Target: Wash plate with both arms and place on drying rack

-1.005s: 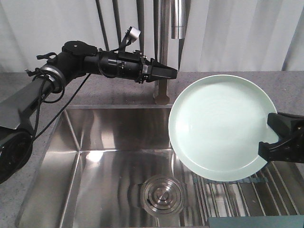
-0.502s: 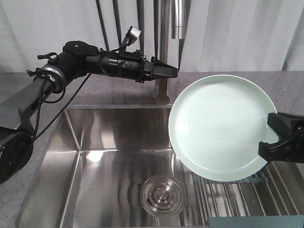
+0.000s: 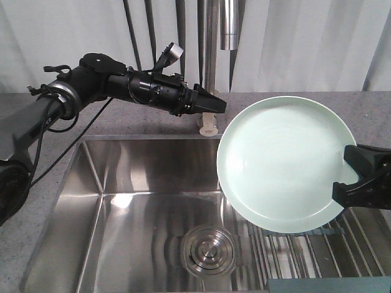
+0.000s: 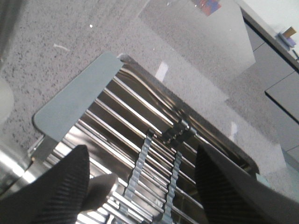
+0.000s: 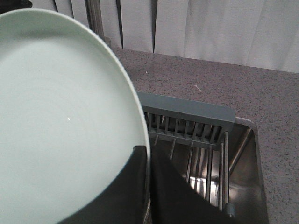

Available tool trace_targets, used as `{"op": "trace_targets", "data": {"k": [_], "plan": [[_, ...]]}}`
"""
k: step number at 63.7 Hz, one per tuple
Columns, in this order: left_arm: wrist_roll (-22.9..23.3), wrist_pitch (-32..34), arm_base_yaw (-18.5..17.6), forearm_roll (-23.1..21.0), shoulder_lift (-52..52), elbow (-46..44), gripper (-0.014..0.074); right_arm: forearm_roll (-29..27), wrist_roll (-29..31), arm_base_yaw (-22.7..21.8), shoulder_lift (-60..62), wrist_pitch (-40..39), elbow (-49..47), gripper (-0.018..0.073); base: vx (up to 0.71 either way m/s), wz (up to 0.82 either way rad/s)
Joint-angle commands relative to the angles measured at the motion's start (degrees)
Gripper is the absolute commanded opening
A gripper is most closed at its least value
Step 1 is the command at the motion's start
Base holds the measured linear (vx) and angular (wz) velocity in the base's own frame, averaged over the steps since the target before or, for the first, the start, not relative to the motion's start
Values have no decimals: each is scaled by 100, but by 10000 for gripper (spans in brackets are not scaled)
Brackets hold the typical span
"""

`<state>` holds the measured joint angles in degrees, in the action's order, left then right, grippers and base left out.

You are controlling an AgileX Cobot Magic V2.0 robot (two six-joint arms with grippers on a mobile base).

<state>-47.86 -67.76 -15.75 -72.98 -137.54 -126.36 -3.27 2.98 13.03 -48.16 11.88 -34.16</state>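
**Front view:** the right gripper (image 3: pixel 356 183) holds the plate (image 3: pixel 284 163) by its right rim. The plate is tilted up over the right side of the sink (image 3: pixel 122 183), above the drying rack (image 3: pixel 317 244). The left gripper (image 3: pixel 211 105) hangs at the sink's far edge, beside the faucet (image 3: pixel 227 24).

**Left wrist view:** its jaws stand wide apart and grip nothing, with the rack's rods below.

**Right wrist view:** the jaws are clamped on the plate's rim, and the rack's grey slatted end lies beyond.

Steel sink (image 3: pixel 140 162) — round drain (image 3: pixel 208 249), speckled grey countertop (image 3: pixel 143 120), faucet (image 3: pixel 228 24), pale curtain (image 3: pixel 293 43)
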Motion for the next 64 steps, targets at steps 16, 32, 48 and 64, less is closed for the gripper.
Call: {"op": "trace_targets", "data": {"k": [16, 32, 48, 64], "plan": [[-289, -396, -94, -338, 988, 664, 471, 33, 39, -26, 43, -468, -173, -5, 0, 0], [-507, -396, -94, -381, 1197, 1142, 471, 33, 39, -26, 43, -468, -173, -5, 0, 0], [-589, -396, -88, -627, 1319, 1147, 471, 33, 39, -26, 43, -468, -173, -5, 0, 0], [-787, -396, 16, -622, 1671, 1147, 471, 33, 39, -26, 43, -468, -173, -5, 0, 0]]}}
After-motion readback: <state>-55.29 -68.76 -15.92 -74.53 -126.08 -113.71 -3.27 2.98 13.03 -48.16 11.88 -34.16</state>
